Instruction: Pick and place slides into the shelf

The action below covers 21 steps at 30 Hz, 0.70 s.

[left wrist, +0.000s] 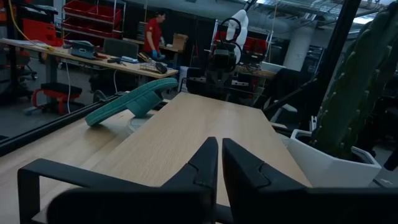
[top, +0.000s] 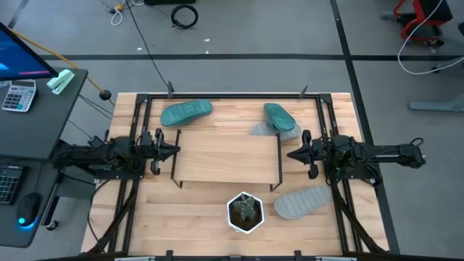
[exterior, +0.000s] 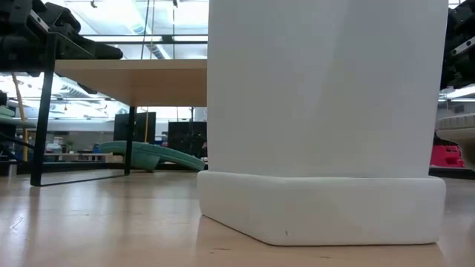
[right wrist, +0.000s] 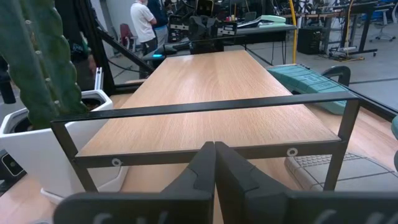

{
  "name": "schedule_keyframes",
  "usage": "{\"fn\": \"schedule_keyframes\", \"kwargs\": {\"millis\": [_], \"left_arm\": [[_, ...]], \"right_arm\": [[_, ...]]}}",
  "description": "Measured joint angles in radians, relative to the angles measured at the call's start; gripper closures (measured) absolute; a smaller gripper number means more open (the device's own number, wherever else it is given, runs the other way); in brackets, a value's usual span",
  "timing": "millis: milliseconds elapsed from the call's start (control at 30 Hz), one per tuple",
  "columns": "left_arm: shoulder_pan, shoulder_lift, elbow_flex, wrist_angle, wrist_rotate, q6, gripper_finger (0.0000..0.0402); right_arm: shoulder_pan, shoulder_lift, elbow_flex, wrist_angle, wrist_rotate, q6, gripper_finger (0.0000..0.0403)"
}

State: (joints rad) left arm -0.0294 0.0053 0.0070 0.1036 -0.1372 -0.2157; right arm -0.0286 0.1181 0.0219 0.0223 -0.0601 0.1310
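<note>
Wooden shelf (top: 226, 156) parked mid-table on thin black legs, board top bare. Teal slide (top: 186, 113) lying sole-up and tilted just behind the shelf's back-left corner, touching nothing else. Second teal slide (top: 278, 116) off the back-right corner, tilted up and leaning on a light grey slide (top: 268, 131) that pokes out from under it. Other grey slide (top: 302, 201) sole-up near the front right, just beside the white hexagonal cactus pot (top: 245, 212), which sits right in front of the shelf. Left gripper (top: 175, 151) hovering at the shelf's left end, fingers pinched together with only a sliver of gap and clasping nothing, going by the left wrist view (left wrist: 220, 163). Right gripper (top: 291, 154) mirrored at the right end, fingertips pressed closed on empty air too (right wrist: 214, 163). Low view mostly blocked by the white pot (exterior: 326, 119), with one teal slide (exterior: 152, 157) peeking out under the shelf board. No readable brand, label or writing anywhere on slides, pot or shelf. Person in a red top (left wrist: 153, 34) standing at a bench way back in the room, another in a white top (right wrist: 144, 22) visible from the right wrist view.
</note>
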Motion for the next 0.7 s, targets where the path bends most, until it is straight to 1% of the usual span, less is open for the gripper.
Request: {"fn": "schedule_keyframes", "kwargs": {"millis": [400,700], "left_arm": [[0.0,0.0,0.0,0.0,0.0,-0.001,0.0366],[0.0,0.0,0.0,0.0,0.0,-0.001,0.0378]], "right_arm": [[0.0,0.0,0.0,0.0,0.0,0.0,0.0389],[0.0,0.0,0.0,0.0,0.0,0.0,0.0389]]}}
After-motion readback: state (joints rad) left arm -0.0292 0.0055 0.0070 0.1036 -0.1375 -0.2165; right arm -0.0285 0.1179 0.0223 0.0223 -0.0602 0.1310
